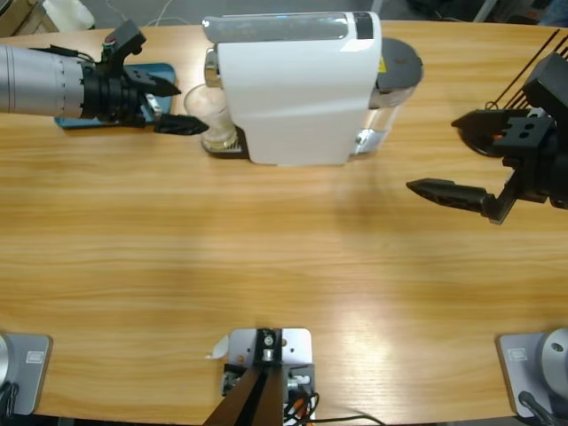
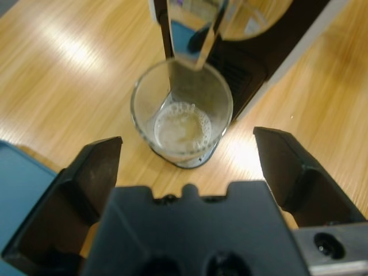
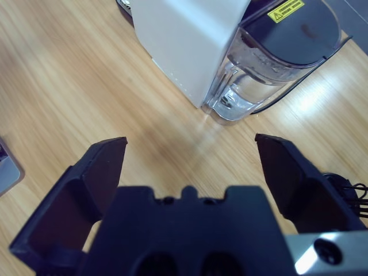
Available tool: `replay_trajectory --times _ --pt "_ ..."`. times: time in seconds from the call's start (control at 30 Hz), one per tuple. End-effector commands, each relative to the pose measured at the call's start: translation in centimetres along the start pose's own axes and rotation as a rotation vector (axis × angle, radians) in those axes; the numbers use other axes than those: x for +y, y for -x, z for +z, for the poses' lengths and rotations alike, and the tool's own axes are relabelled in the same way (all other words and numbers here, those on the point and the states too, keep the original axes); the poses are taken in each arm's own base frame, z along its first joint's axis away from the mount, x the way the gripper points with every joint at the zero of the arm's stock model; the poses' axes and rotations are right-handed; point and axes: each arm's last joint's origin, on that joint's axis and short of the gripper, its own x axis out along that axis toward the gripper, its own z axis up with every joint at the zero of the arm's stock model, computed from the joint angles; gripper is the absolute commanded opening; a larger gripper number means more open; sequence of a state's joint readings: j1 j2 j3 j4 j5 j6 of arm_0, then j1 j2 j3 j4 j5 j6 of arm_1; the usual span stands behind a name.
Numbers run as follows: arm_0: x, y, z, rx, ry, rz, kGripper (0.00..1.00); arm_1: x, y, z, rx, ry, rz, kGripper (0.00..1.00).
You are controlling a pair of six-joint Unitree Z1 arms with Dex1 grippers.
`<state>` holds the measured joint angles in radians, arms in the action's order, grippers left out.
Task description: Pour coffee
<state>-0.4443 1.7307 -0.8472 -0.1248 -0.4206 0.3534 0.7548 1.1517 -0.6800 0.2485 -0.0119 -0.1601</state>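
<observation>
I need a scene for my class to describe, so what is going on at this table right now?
A clear glass stands under the spout of a white coffee machine, with a shallow layer of pale coffee in the bottom. The left hand is open and lined up with the glass, not gripping it. The right hand is open too, holding nothing, facing the machine's water tank from the other side.

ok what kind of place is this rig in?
Likely a lab bench staged as a coffee corner: a long wooden table, a white coffee machine with a glass under its spout, and two robot arms, no kitchen fittings in view.
</observation>
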Motion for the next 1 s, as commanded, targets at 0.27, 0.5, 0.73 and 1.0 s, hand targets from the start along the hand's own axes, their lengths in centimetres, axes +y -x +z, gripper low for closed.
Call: replay_trajectory --times 0.27,0.5,0.73,1.0 --pt "1.7 -3.0 0.1 0.015 -0.013 -0.03 1.0 0.1 -1.0 -1.1 0.065 0.017 -0.007 1.0" --pt "1.7 -4.1 -0.1 0.029 -0.026 -0.052 1.0 0.2 -1.1 -1.1 0.068 0.018 -0.006 1.0" --pt "1.4 -5.0 -0.1 0.039 -0.041 -0.072 1.0 0.2 -1.1 -1.1 0.068 0.019 -0.005 1.0" --pt "1.7 -5.3 0.2 0.034 -0.042 -0.069 0.989 0.2 -1.3 -1.1 0.072 0.021 -0.002 1.0"
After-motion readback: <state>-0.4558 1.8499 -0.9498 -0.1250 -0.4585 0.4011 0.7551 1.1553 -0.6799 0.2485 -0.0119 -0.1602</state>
